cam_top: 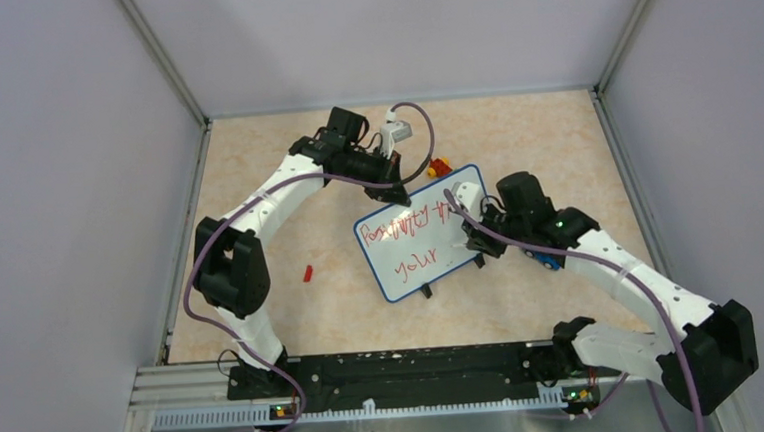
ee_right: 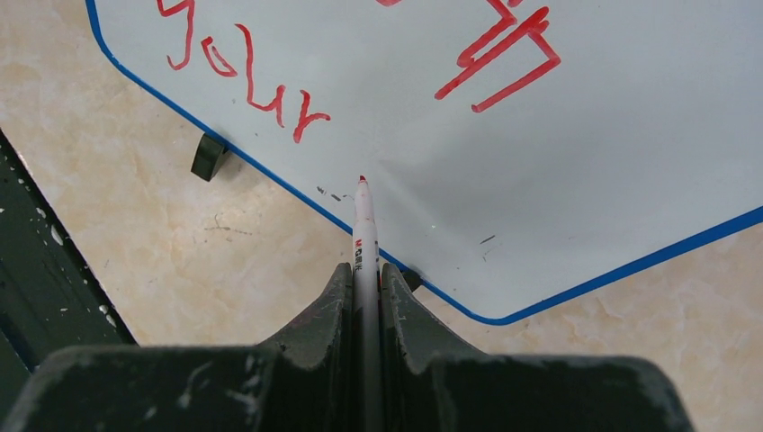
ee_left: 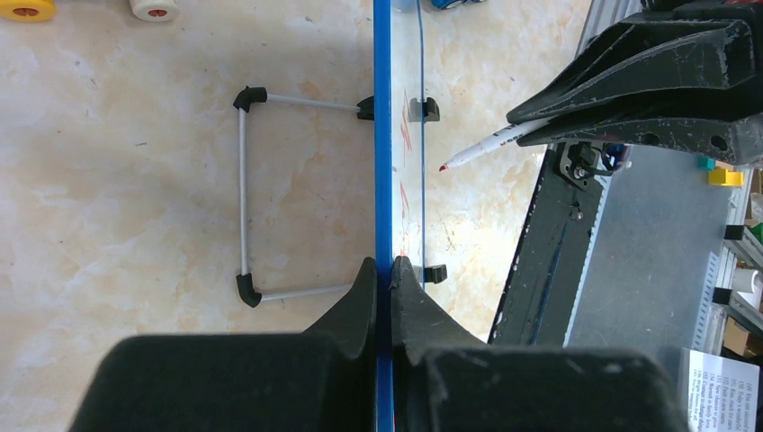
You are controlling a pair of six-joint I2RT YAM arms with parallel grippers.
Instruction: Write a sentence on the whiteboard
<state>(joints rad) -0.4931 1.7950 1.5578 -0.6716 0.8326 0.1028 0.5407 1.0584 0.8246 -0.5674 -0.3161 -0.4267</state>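
**From overhead:** The whiteboard (cam_top: pixel 452 244) stands tilted near the middle of the table (cam_top: pixel 255 174), somewhat closer to the near edge, with its blue rim at an angle to the table's sides. The sentence (cam_top: pixel 404 227) runs across it in two uneven red lines, the lower one reading "your". The left hand (cam_top: pixel 398 193) is clamped on the board's far rim. The right hand (cam_top: pixel 482 240) sits at the board's near right side. A blue toy car (cam_top: pixel 543 258) lies toward the right edge, just beside the right arm. A small red piece (cam_top: pixel 307 274) lies alone toward the left edge, and a yellow-and-red toy (cam_top: pixel 439 167) sits just behind the board.

**From the left wrist:** The board is seen edge-on, with the black fingers pressed onto its blue rim from both sides. A wire stand (ee_left: pixel 243 198) props it from behind. Across the board, a white marker (ee_left: pixel 490 144) juts from the right hand, its red tip close to the writing face. Whether the tip touches cannot be told.

**From the right wrist:** The fingers are closed tight on the marker's barrel. The tip sits over bare board just inside the lower rim, to the right of "your". A black foot (ee_right: pixel 209 155) rests on the table under that rim.
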